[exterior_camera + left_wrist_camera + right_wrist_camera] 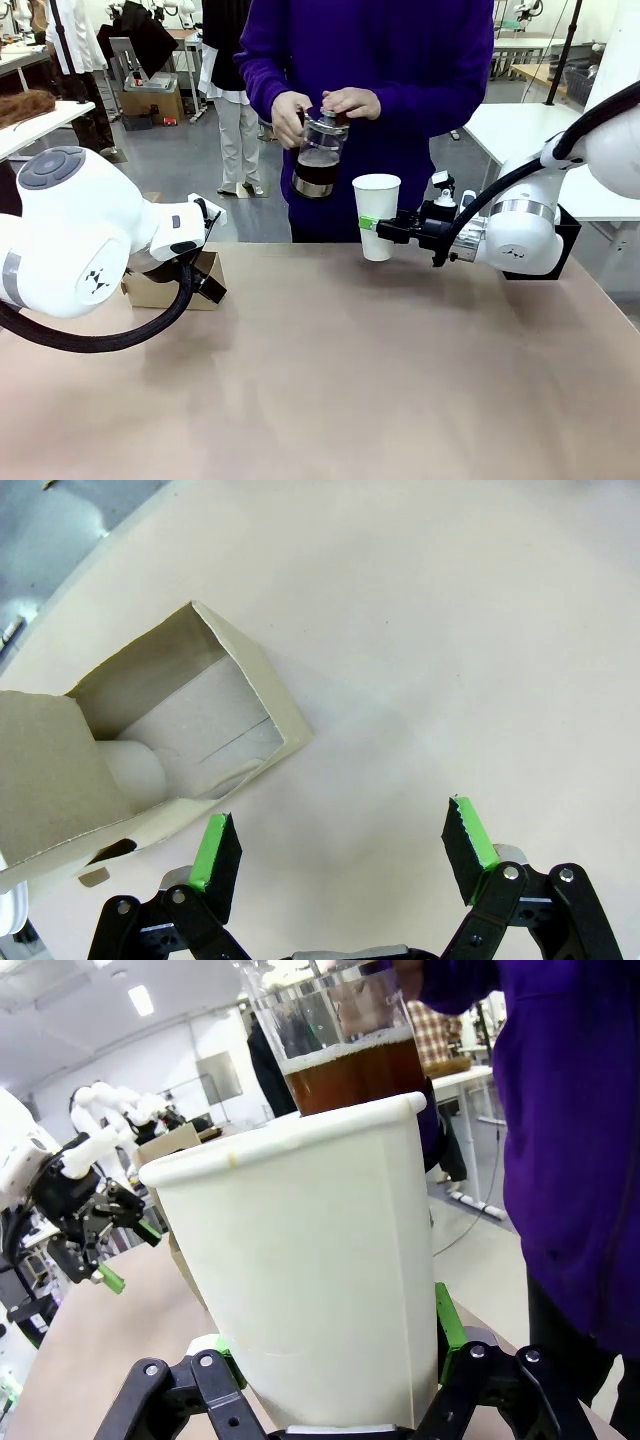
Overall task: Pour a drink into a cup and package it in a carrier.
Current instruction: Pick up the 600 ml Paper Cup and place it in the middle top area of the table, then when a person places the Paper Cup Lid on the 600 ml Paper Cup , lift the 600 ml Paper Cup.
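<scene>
Plainly, tapered white cup (377, 200) in right tool (370, 223), cylindrical glass jug (318, 160)

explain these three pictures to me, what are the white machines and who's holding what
These are two white robot arms at a tan table. The front picture looks across it at a person in a purple sweater; the other two come from cameras on each arm's wrist, looking along its claw. The right claw is shut on a white paper cup. The person's hands hold a clear glass jug of dark brown drink upright, beyond the cup. The left claw is open and holds nothing, above the table beside a brown cardboard carrier.
</scene>
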